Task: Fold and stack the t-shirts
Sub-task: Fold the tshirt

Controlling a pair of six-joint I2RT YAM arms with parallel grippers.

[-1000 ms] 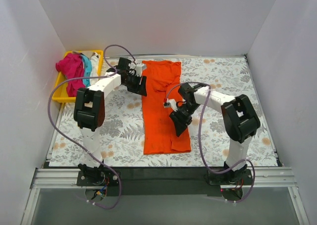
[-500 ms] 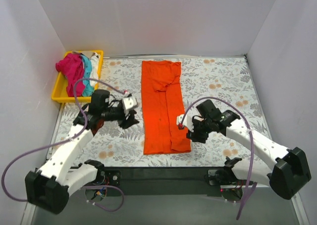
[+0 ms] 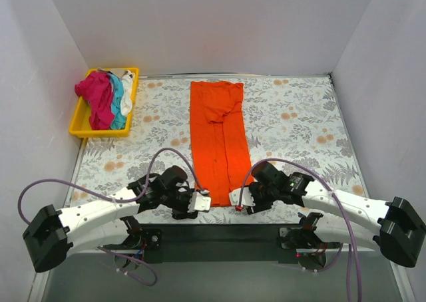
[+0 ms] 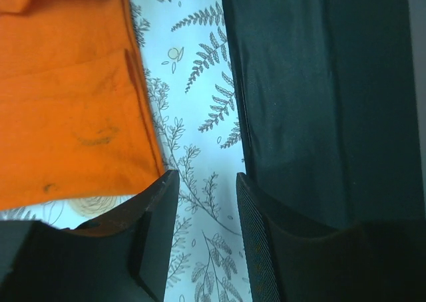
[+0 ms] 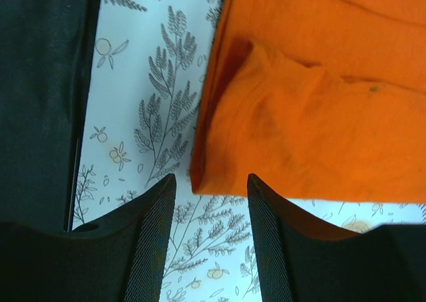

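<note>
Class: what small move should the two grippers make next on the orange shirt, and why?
Probably ease inward and close on the hem corners: left gripper and right gripper sit open beside the near corners of the orange shirt, holding nothing.

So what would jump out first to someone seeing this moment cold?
The vivid orange t-shirt, folded into a long narrow strip down the middle of the floral table, stands out first. The left gripper and right gripper sit open by its two near corners. A yellow tray at the far left holds magenta, teal and white shirts.
</note>
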